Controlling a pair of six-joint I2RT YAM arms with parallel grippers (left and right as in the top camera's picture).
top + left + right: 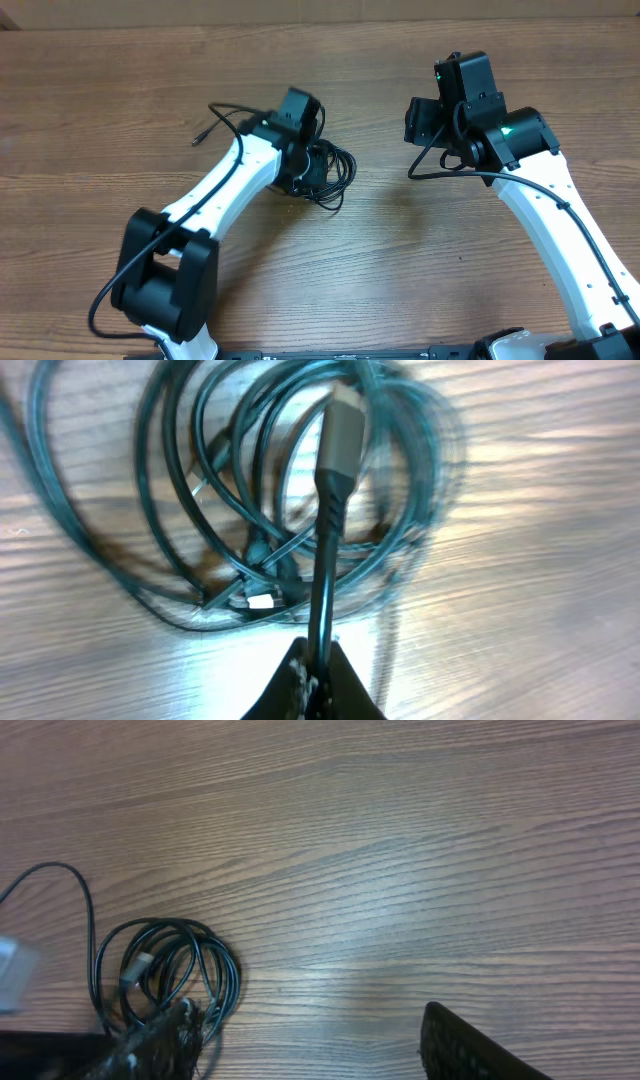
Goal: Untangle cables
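**Left gripper pinching one cord of the tangle, already lifted off the table.**
On the brown wood-grain table [400,250], the coil of thin black cables [335,170] lies at the white left arm's [215,190] wrist. The left gripper [315,665] is pressed onto one cord below its grey plug [342,430]. The next move is probably to let go of that strand. The right gripper [425,120] hangs spread and empty, well apart.

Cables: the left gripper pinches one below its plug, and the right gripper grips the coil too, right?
No. The right gripper grips nothing; the overhead view shows it open over bare table, apart from the cables. The left gripper does pinch one below its plug.
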